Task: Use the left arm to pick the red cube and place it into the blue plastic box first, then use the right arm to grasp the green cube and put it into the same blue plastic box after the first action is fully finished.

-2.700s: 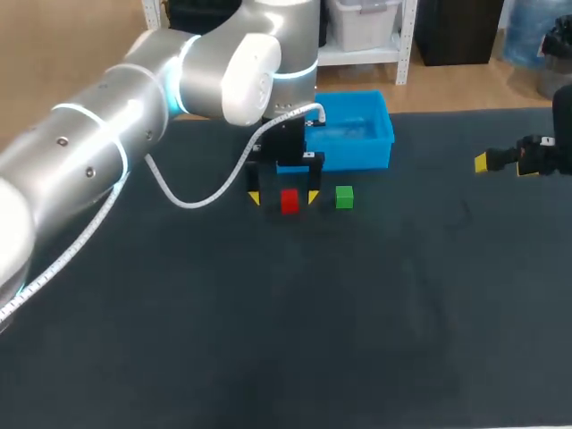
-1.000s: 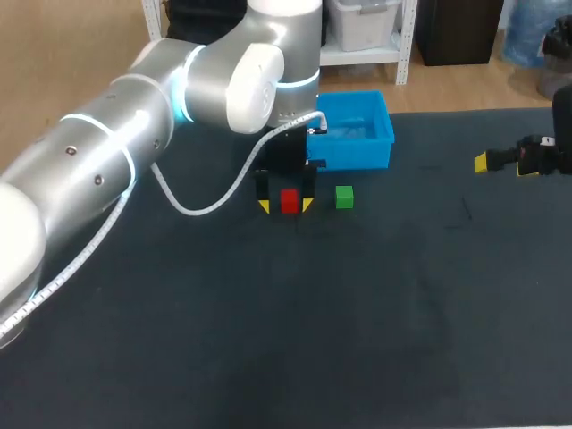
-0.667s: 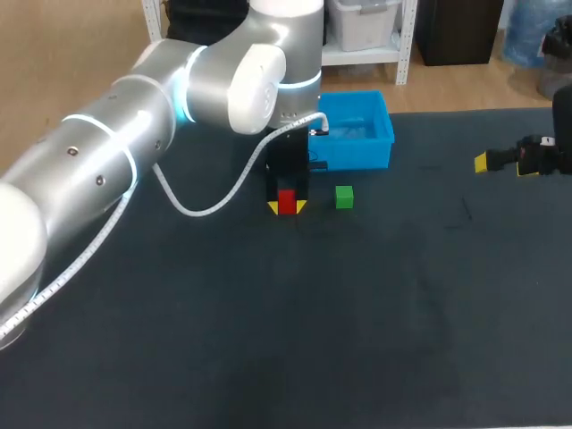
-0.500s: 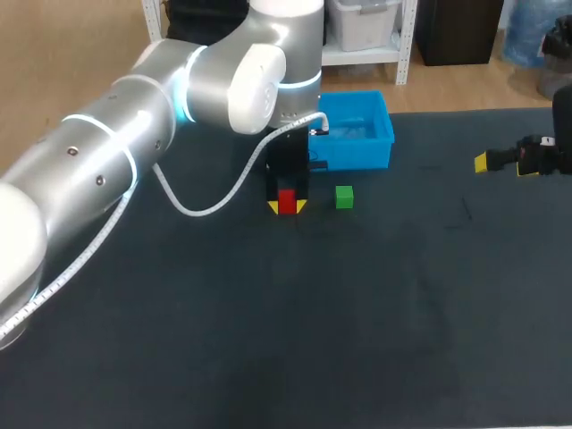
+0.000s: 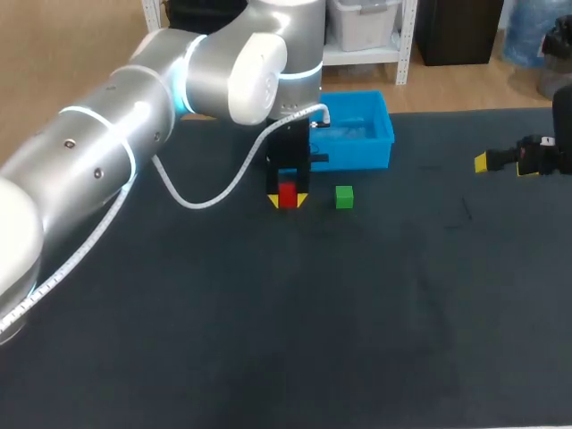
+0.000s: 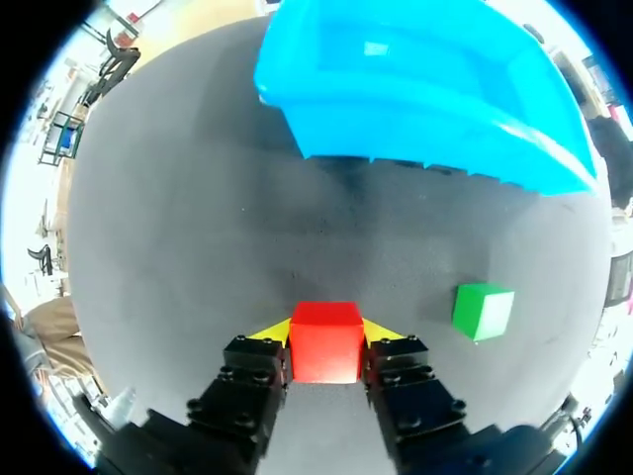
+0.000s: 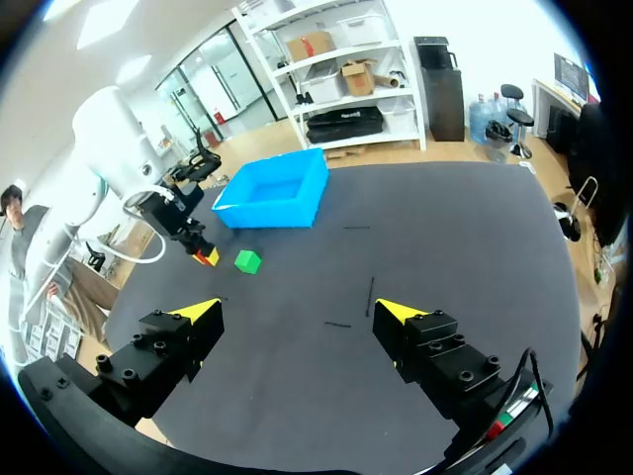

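Note:
The red cube sits between the yellow-tipped fingers of my left gripper, which is shut on it just in front of the blue plastic box. In the left wrist view both fingers press the red cube from two sides in the left gripper, with the blue box ahead. The green cube rests on the mat beside it, to the right of the gripper. My right gripper stands open and empty, far off at the table's right side.
A dark mat covers the table. The blue box stands near the far edge. A white cable loops from my left arm down toward the mat, left of the cubes.
My left gripper's fingers closed in on the red cube, then the arm rose a little with the cube in it. The green cube and right arm stayed put.

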Robot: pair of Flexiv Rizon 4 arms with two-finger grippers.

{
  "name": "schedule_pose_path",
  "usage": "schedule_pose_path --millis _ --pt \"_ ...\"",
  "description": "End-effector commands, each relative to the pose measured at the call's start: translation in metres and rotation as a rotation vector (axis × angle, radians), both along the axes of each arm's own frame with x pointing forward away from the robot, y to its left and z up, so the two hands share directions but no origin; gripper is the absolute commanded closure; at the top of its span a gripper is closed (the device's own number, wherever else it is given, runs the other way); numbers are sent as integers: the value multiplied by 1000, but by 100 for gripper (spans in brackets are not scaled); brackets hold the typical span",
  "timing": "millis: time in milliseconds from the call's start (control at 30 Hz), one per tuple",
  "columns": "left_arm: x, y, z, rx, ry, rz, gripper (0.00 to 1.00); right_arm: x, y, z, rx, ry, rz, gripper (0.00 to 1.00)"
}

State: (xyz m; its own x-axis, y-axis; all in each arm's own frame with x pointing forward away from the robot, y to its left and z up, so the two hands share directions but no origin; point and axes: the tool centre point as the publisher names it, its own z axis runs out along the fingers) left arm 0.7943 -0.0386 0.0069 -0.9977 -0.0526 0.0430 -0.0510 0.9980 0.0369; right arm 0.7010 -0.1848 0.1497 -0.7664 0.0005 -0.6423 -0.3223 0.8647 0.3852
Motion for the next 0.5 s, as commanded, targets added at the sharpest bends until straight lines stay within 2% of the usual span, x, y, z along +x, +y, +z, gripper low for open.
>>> schedule_pose_path --millis 33,500 --pt "-1 2 10 -4 -4 -4 100 0 0 0 -1 0 0 0" --pt "-6 12 38 -24 -31 -36 100 0 0 0 -1 0 0 0"
